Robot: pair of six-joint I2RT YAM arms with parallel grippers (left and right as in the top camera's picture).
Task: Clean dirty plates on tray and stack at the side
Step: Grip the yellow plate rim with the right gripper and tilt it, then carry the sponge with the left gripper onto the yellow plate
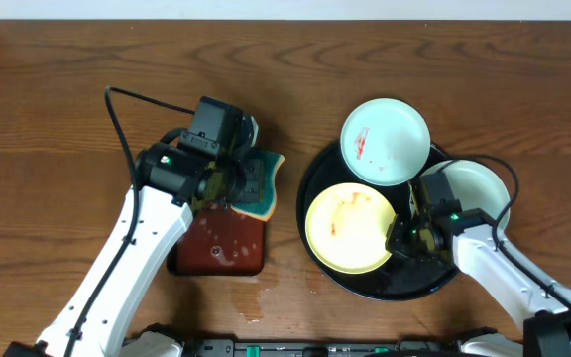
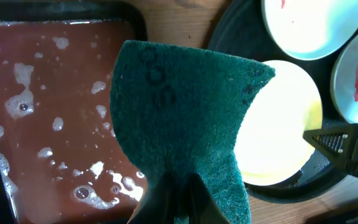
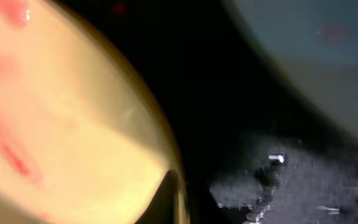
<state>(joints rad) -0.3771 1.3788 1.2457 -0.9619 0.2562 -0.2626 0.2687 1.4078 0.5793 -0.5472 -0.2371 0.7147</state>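
Note:
The round black tray [image 1: 414, 278] holds three plates. A pale yellow plate [image 1: 350, 228] with faint red smears lies at its front left. A white plate [image 1: 385, 141] with red smears sits on its back rim. Another white plate [image 1: 479, 188] on the right is partly hidden by my right arm. My right gripper [image 1: 401, 238] is nearly shut, with the yellow plate's right rim [image 3: 73, 124] between its fingers [image 3: 213, 186]. My left gripper [image 1: 246, 183] is shut on a green and yellow sponge [image 2: 179, 112], held left of the black tray.
A rectangular red-brown tray [image 1: 218, 270] of foamy water lies under my left arm, its rim [image 2: 104, 11] showing in the left wrist view. Bare wood tabletop [image 1: 48, 119] lies to the left and back. A black cable [image 1: 117, 109] loops behind the left arm.

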